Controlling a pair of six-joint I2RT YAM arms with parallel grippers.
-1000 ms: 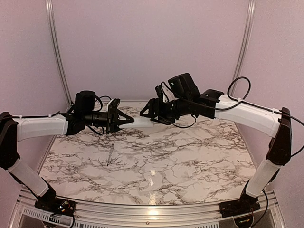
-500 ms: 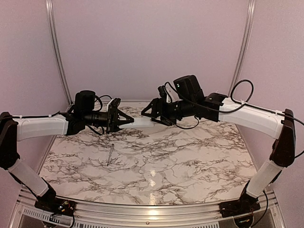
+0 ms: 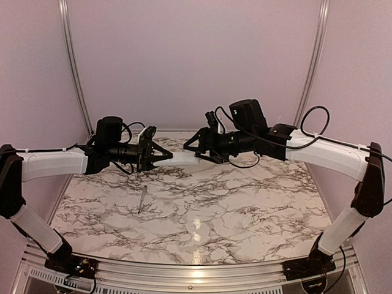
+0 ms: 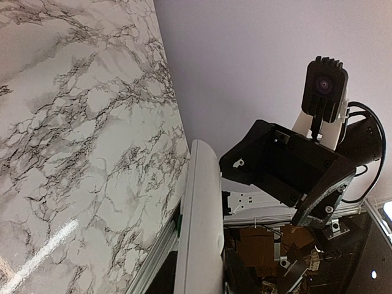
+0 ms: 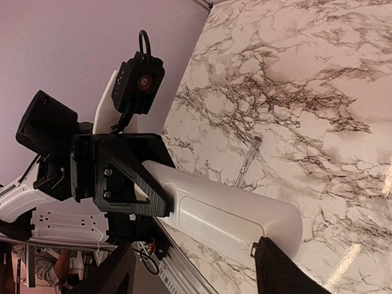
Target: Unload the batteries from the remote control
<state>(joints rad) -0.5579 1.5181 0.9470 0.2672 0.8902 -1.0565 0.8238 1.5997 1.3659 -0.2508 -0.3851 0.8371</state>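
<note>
"What did your table look like in the overhead view?"
"You had a glossy white marble-patterned table [image 3: 245,208] with dark veins, and glare at its lower centre."
"What lay on it?"
"At your left of centre, a thin silvery tool [image 3: 142,200] lay flat, pointing almost straight up the frame."

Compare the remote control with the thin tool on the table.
The remote control is a broad white bar; the tool is a thin silvery stick. The remote control is held off the table in the left gripper; the tool lies loose on the table. Both are long and narrow.
</note>
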